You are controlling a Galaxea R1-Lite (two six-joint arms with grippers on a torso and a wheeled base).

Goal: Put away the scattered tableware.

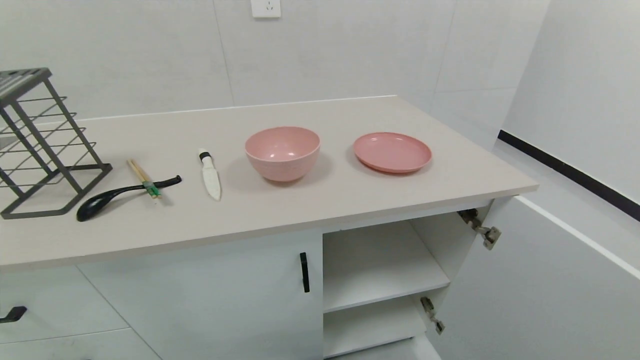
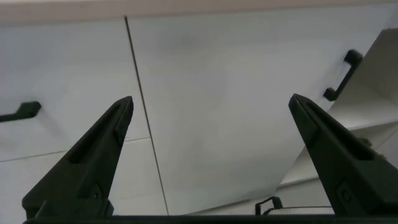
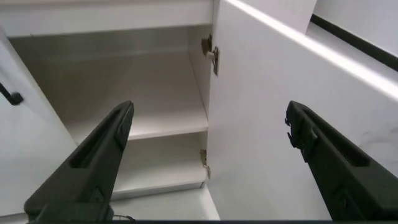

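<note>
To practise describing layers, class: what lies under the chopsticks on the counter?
The black spoon's handle crosses beneath the chopsticks' green-banded end; bare counter lies under the rest. The short stretch of handle at the crossing is covered.

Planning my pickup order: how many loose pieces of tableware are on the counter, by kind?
bowl: 1
plate: 1
knife: 1
spoon: 1
chopsticks, one pair: 1
Total: 5
</note>
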